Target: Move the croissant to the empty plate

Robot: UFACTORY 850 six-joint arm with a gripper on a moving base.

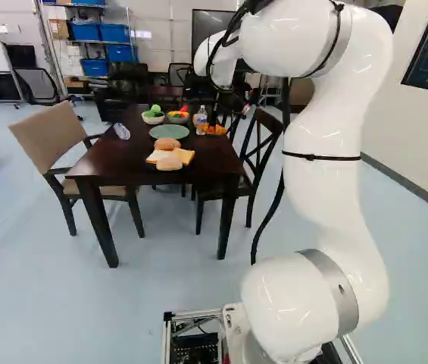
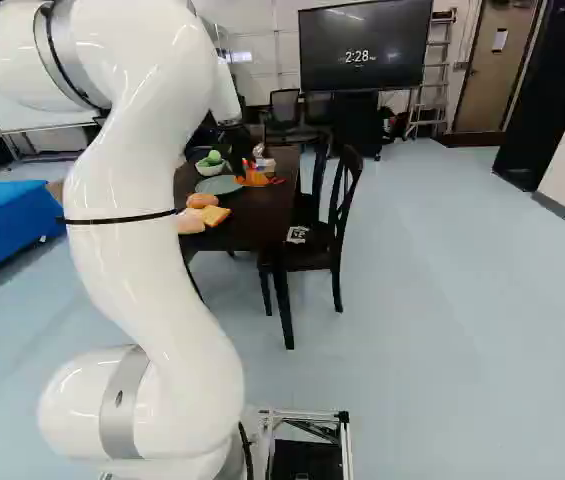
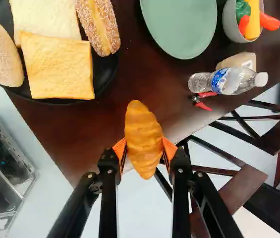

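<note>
Wrist view: fingers (image 3: 119, 149) pinch the croissant (image 3: 143, 139); blue label (image 3: 220, 81) on bottle (image 3: 237, 81), print seemingly illegible.

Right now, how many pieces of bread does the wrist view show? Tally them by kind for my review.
Croissant, held in the hand: 1
Bread slices: 2
Rounded bun: 1
Long split bun: 1
Total: 5

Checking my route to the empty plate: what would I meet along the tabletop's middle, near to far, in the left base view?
Nearest roll, bread slices, seeded roll, green plate, two bowls side by side.
</note>
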